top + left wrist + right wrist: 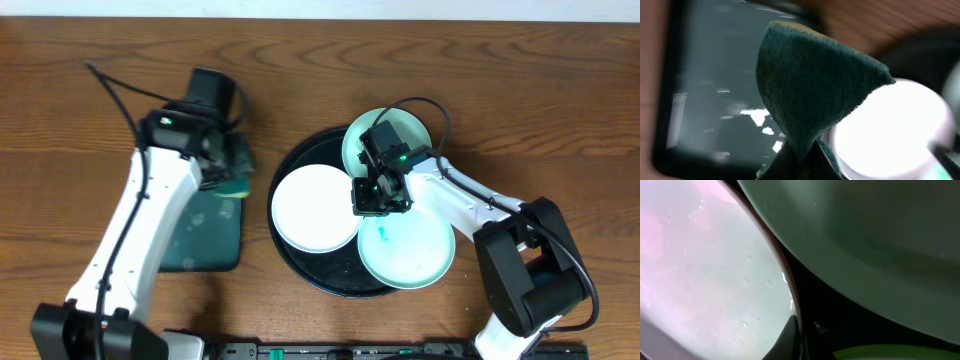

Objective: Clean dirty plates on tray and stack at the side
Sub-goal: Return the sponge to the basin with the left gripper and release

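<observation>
Mint plate (418, 255) teal-smeared, left end effector (802, 161) pinching sponge (815, 85), right end effector (372, 204) closed

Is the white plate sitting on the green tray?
No, the white plate lies on the round black tray, well apart from the green tray.
</observation>
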`<action>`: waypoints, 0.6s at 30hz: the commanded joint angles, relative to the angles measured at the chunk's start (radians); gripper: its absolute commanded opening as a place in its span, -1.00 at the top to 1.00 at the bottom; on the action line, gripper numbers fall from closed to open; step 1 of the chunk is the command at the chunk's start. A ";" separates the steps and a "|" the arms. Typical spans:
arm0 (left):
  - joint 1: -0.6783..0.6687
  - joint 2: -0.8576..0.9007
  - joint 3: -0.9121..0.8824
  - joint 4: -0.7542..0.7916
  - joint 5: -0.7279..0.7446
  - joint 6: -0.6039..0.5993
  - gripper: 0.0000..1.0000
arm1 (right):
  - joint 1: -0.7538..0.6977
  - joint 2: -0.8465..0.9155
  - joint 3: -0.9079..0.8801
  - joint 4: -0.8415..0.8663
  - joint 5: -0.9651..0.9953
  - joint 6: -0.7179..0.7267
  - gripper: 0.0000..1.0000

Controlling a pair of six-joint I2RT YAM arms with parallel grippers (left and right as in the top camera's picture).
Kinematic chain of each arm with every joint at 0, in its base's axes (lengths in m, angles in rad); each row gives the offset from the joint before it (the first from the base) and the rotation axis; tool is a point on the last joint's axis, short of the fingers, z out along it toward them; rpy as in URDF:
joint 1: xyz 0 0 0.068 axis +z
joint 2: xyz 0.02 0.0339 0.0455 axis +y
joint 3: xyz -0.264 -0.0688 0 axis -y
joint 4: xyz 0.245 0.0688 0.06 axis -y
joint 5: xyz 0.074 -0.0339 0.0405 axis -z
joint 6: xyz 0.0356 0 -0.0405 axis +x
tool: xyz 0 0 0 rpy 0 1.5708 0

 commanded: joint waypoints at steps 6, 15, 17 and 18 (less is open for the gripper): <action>0.101 0.159 -0.066 -0.006 -0.132 -0.024 0.86 | -0.004 0.010 -0.008 -0.001 0.044 -0.021 0.97; 0.101 0.363 -0.079 0.062 -0.132 -0.023 0.86 | -0.004 0.010 -0.008 -0.002 0.044 -0.022 0.98; 0.101 0.377 -0.079 0.070 -0.132 -0.022 0.75 | -0.004 0.010 -0.008 -0.002 0.044 -0.022 0.97; 0.101 0.381 -0.079 0.072 -0.132 -0.019 0.74 | -0.004 0.010 -0.008 -0.002 0.044 -0.022 0.97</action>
